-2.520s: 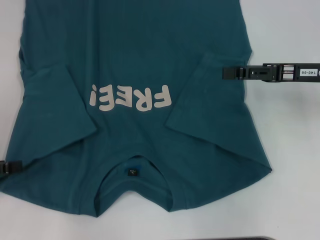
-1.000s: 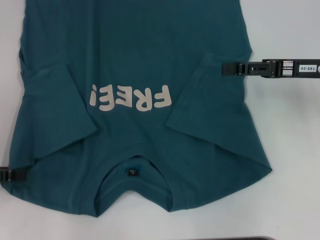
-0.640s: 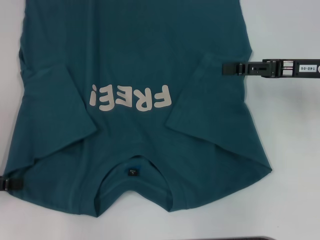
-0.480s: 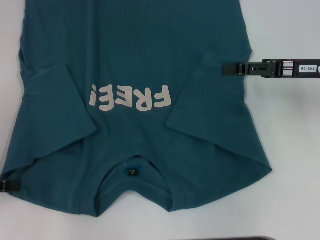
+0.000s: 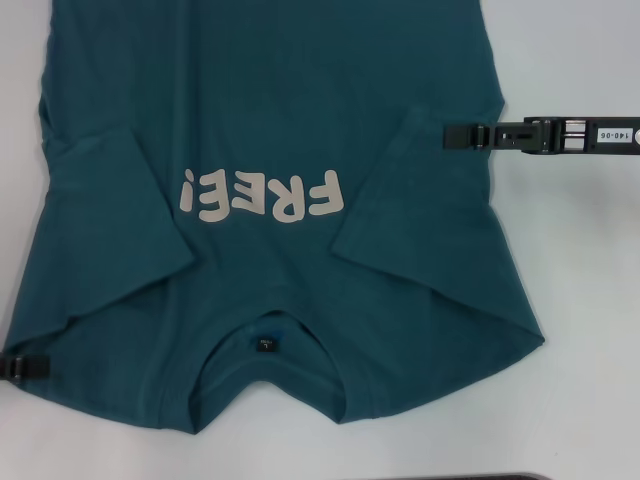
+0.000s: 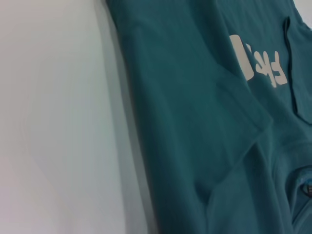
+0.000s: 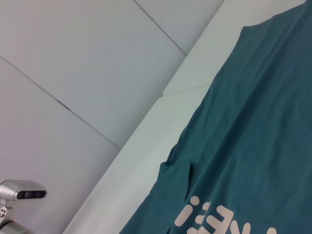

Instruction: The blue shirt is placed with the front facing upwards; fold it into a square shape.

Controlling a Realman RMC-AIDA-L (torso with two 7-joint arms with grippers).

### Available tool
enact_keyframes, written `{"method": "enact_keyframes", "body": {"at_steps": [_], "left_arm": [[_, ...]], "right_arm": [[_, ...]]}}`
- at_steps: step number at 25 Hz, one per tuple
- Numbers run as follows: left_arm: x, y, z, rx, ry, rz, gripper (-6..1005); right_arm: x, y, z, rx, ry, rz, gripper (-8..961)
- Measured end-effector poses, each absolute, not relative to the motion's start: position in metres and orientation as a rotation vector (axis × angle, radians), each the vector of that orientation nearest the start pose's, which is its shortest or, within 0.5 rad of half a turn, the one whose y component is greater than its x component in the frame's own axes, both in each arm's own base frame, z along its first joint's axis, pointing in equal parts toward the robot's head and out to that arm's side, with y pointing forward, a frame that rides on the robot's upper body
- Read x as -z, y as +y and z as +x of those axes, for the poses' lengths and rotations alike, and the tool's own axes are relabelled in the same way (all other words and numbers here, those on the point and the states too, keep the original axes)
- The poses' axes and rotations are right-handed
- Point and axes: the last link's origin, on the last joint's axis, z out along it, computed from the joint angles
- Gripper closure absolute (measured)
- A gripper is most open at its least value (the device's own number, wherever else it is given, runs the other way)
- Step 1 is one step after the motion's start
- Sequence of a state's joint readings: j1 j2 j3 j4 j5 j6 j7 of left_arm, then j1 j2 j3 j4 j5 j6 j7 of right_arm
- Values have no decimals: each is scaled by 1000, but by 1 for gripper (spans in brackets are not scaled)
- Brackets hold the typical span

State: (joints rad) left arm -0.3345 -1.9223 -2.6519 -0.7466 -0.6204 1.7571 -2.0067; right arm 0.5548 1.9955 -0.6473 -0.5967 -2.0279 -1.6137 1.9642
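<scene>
The blue shirt [image 5: 280, 120] lies flat on the white table, front up, collar toward me, with the off-white "FREE!" print [image 5: 262, 196] and the small neck label [image 5: 264, 345] showing. Both sleeves are folded inward over the chest. My left gripper [image 5: 25, 367] is at the shirt's left edge beside the shoulder, low on the table. My right gripper [image 5: 460, 136] reaches in from the right, its tip over the shirt's right side edge by the folded sleeve. The shirt also shows in the left wrist view [image 6: 195, 122] and the right wrist view [image 7: 253, 146].
White table [image 5: 580, 300] lies bare to the right of the shirt and in a narrow strip on the left. A dark edge [image 5: 460, 477] runs along the near side. A grey camera unit [image 7: 22, 192] shows beyond the table.
My left gripper has slid along the shirt's left edge toward the near shoulder. My right gripper has shifted slightly farther away and inward over the shirt's edge. The shirt has not moved, except slightly at the corner by my left gripper.
</scene>
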Motion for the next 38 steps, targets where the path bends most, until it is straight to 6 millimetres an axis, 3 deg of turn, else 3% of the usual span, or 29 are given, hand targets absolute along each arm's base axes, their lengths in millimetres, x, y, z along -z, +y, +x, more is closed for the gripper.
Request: {"method": "enact_keyframes", "body": {"at_steps": [11,23,34,38], "left_arm": [[-73,240,-373,161,-1779,-2433,140],[-73,243,-376,147,-1792,-2397,210],[-75,248,-378,137,-1792,-2347,658],[-75,249,-378,131,-1784,-2341,744]], "right_arm": [[-25,334,273,-786,1455,-2559,234],[-25,333,274,-785,1458,-2556,235],[-25,332,274,-789,1460,-2557,235],[-26,332,274,-795,1461,-2553,235]]}}
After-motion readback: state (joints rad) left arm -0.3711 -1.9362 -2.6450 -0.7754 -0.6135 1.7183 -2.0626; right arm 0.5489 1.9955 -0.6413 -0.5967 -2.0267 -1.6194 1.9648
